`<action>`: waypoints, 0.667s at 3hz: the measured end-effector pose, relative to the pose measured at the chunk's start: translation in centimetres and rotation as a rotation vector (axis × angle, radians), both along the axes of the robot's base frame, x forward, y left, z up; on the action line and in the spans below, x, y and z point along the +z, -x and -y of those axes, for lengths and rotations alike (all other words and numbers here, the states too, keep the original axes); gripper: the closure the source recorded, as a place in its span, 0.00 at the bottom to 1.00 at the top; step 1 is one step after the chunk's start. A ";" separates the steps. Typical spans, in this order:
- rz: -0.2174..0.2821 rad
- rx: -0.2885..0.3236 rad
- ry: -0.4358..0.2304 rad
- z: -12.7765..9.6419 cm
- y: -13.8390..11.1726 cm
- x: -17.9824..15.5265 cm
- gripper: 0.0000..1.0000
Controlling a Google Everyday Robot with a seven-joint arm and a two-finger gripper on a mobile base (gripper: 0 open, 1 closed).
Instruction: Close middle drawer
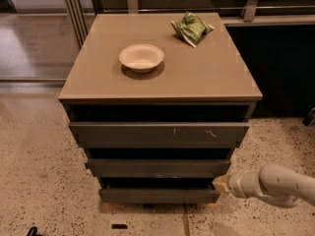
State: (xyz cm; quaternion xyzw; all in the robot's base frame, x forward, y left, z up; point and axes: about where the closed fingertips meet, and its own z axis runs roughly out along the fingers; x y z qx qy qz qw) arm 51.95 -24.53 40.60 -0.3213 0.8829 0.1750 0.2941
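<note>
The middle drawer (157,167) is the plain grey-brown front of medium width in the cabinet, below the wider scuffed front (158,132) and above the narrowest front (158,195). A dark gap shows above it; its inside is hidden. My gripper (220,184), at the end of a white arm (275,185) reaching in from the right, sits just below the middle front's right end, by the lowest front's upper right corner. I cannot tell whether it touches either front.
A white bowl (141,58) and a green crumpled bag (192,27) lie on the cabinet top (197,77). Speckled floor (39,171) surrounds the cabinet. A glass partition stands at the back left and a dark railing wall at the right.
</note>
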 end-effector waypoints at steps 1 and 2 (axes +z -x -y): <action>-0.095 -0.046 -0.021 2.2 6.7 0.7 1.00; -0.103 -0.036 -0.024 1.7 7.1 0.4 0.81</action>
